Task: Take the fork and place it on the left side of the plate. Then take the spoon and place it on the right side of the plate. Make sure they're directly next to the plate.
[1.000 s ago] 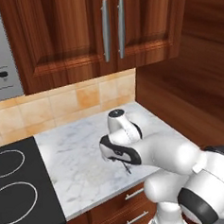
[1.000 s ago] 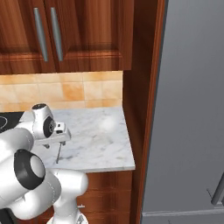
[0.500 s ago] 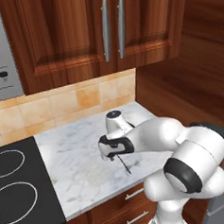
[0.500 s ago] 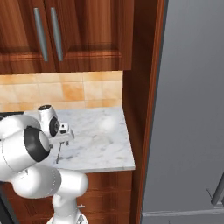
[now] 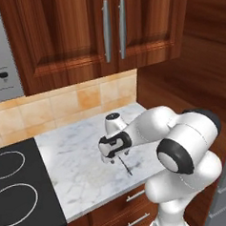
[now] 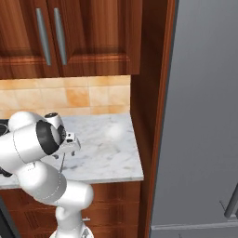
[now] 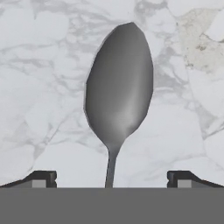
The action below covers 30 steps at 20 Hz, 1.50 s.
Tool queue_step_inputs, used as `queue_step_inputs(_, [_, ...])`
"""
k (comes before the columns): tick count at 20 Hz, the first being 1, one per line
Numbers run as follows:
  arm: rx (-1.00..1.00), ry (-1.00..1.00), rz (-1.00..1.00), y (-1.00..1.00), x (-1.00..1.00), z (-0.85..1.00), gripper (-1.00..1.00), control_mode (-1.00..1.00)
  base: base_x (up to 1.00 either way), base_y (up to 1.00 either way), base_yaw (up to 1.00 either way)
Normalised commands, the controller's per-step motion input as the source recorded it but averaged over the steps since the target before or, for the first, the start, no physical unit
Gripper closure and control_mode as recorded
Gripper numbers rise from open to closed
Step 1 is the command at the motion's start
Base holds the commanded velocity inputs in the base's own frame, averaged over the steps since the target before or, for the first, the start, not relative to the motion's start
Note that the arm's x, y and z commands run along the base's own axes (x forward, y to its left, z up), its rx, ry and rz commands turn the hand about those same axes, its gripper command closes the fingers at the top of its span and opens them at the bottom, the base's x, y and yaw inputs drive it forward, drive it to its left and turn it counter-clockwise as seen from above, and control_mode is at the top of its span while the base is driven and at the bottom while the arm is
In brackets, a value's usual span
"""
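Grey metal was closest to the hand camera: the spoon (image 7: 119, 83) lay flat on the white marble counter (image 7: 39, 87), its oval bowl pointing away and its thin handle running back between the two dark fingertips (image 7: 41, 178). The gripper (image 7: 111, 179) had its jaws wide apart, one on each side of the handle, touching nothing. From the left base view the gripper (image 5: 110, 155) hung low over the counter (image 5: 75, 160), beside the black stovetop (image 5: 20, 188). Behind stood the tan tiled wall (image 5: 62, 106) and the brown wooden cabinets (image 5: 80, 31).
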Motion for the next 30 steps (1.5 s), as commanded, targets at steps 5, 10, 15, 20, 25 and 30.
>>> queue_step_inputs(5, [0.00,0.05,0.00,0.00,0.10,-0.29,-1.00,-1.00,0.00,0.00,0.00])
queue_step_inputs(10, [0.00,0.04,0.00,0.01,0.02,-0.37,-1.00,-1.00,0.00,0.00,0.00])
queue_step_inputs(15, [0.00,0.04,-0.03,0.04,0.00,-0.53,1.00,-1.00,0.00,0.00,0.00])
queue_step_inputs(20, [0.00,0.12,-0.01,-0.04,-0.03,-0.64,1.00,-1.00,0.00,0.00,0.00])
queue_step_inputs(25, [0.00,0.17,0.00,-0.12,-0.02,-0.68,1.00,-1.00,0.00,0.00,0.00])
queue_step_inputs(30, [0.00,0.14,0.00,-0.01,-0.11,-0.69,1.00,-1.00,0.00,0.00,0.00])
